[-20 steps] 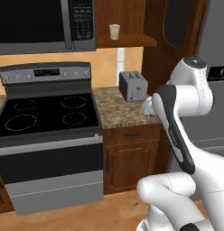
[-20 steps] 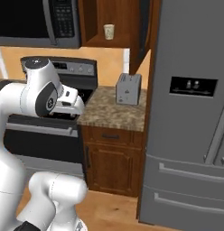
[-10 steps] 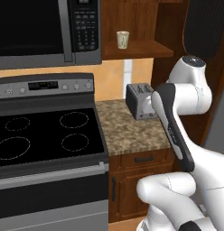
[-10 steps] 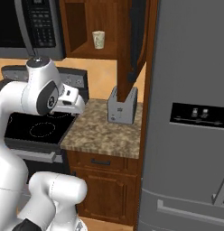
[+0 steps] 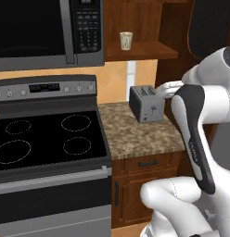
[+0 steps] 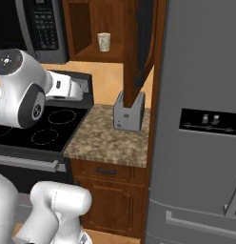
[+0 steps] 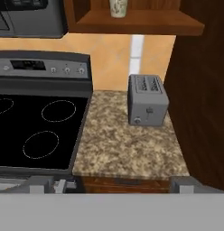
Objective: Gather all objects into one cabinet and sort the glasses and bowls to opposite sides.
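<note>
A pale cream tumbler [image 5: 126, 40] [image 6: 104, 42] stands alone on the lower shelf of an open dark-brown wooden wall cabinet [image 5: 143, 51] [image 6: 87, 53], right of the microwave. In the hand view the tumbler [image 7: 118, 6] is cut off by the top edge, above the cabinet shelf [image 7: 145, 22]. My gripper [image 7: 114, 186] is open, its tips far apart with nothing between them. It hangs over the counter's front edge, well below and short of the shelf. The salmon-orange tumbler and the reddish-brown bowl are out of view.
A grey toaster [image 5: 145, 102] [image 6: 129, 112] [image 7: 147, 100] stands on the granite counter [image 5: 140, 136] under the shelf. The black stove [image 5: 42, 139] lies to the left, under the microwave [image 5: 42, 28]. The cabinet's open door [image 6: 139, 47] [image 7: 199, 90] juts out beside the steel fridge [image 6: 201, 124].
The base has driven closer, so the whole scene has grown and shifted in both base views. The arm has lifted, and the hand now points toward the toaster.
</note>
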